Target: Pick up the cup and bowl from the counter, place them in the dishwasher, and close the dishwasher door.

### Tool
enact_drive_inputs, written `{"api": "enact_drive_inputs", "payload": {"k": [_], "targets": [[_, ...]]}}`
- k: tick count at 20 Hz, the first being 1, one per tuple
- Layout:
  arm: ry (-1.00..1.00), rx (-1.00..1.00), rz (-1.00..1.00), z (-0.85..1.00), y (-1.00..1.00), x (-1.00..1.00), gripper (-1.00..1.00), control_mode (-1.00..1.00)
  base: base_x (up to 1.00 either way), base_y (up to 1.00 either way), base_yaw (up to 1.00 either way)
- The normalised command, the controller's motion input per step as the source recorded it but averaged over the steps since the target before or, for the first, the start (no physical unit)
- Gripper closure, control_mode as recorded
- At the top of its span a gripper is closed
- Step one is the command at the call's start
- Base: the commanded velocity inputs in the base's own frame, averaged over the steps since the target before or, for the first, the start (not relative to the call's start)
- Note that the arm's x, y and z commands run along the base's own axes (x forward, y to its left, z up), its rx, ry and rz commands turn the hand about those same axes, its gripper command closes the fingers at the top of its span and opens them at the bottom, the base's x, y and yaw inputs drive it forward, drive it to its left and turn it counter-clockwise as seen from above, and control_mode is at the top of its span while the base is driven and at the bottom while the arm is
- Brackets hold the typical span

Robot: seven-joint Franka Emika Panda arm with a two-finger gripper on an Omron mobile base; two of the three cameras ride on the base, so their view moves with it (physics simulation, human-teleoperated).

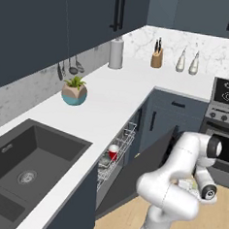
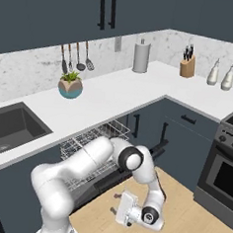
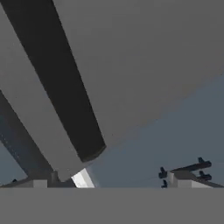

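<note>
1. The cup (image 1: 113, 153) stood upright, mouth up, in the dishwasher's wire rack (image 1: 117, 158).
2. The dishwasher door (image 1: 144, 167) hung half-lowered.
3. The claw (image 2: 115, 203) hovered released, empty, low beside it.

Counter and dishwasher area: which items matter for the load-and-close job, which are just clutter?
Job:
- cup, in the rack
- dishwasher rack, pulled out
- dishwasher door, open
- counter
- gripper, fingers open, low by the door

Clutter:
- planter
- paper-towel roll
- knife block
- two bottles
- sink
- oven

White counter (image 1: 118, 95) w/ planter (image 1: 74, 92), towel roll (image 1: 116, 53), knife block (image 1: 157, 57).
</note>
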Motion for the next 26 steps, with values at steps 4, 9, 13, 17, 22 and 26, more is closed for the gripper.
{"api": "enact_drive_inputs", "payload": {"k": [4, 9, 13, 17, 22, 26], "targets": [[0.00, 0.11, -0.11, -0.96, 0.77, 0.95, -1.00, -1.00, 0.00, 0.00, 0.00], [-0.01, 0.07, -0.12, -0.40, 0.77, 0.96, -1.00, -1.00, 0.00, 0.00, 0.00], [-0.05, 0.01, -0.16, 0.29, 0.97, 0.99, -1.00, -1.00, 0.00, 0.00, 0.00], [-0.15, 0.00, -0.15, 0.49, 1.00, 0.84, -1.00, -1.00, 0.00, 0.00, 0.00], [-0.19, -0.06, -0.15, 0.29, 1.00, 0.92, -1.00, -1.00, 0.00, 0.00, 0.00], [-0.19, -0.09, -0.17, 0.17, 1.00, 0.97, -1.00, -1.00, 0.00, 0.00, 0.00]]}}
